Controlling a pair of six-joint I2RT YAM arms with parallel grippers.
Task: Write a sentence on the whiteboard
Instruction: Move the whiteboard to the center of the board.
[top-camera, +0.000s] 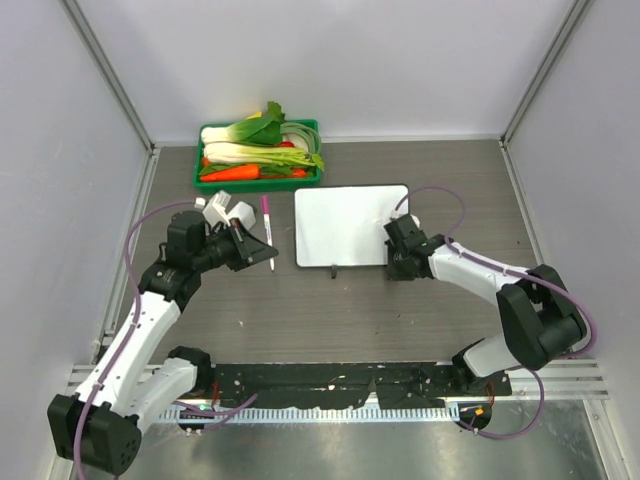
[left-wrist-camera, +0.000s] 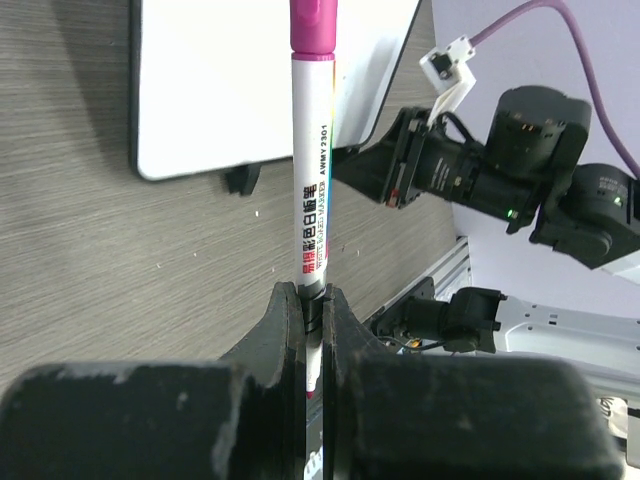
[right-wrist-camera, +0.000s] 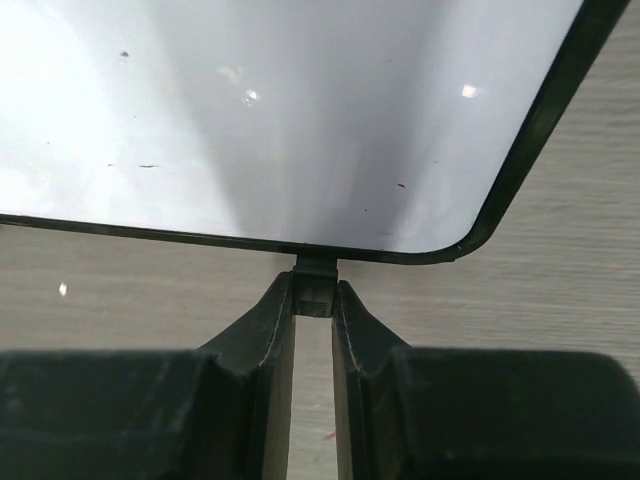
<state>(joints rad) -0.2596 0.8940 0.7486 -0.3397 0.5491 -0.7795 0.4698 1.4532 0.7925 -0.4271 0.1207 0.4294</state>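
The whiteboard (top-camera: 345, 225) lies flat at mid-table, glossy white with a thin dark edge. Its face (right-wrist-camera: 280, 110) shows only glare and a few specks; no sentence is on it yet. My right gripper (top-camera: 392, 245) is at the board's right near corner, shut on a small black foot (right-wrist-camera: 315, 285) under its edge. Left of the board, my left gripper (top-camera: 262, 250) is shut on a pink-and-white marker (top-camera: 267, 220). In the left wrist view the marker (left-wrist-camera: 312, 150) sticks out of the left gripper (left-wrist-camera: 312, 292), its pink end away from the jaws and toward the whiteboard (left-wrist-camera: 220, 80).
A green tray (top-camera: 312, 128) of leafy vegetables and carrots stands behind the board at the back left. Grey walls close in the sides and back. The right arm (left-wrist-camera: 480, 170) shows past the board in the left wrist view. A black rail (top-camera: 330, 385) runs along the near edge.
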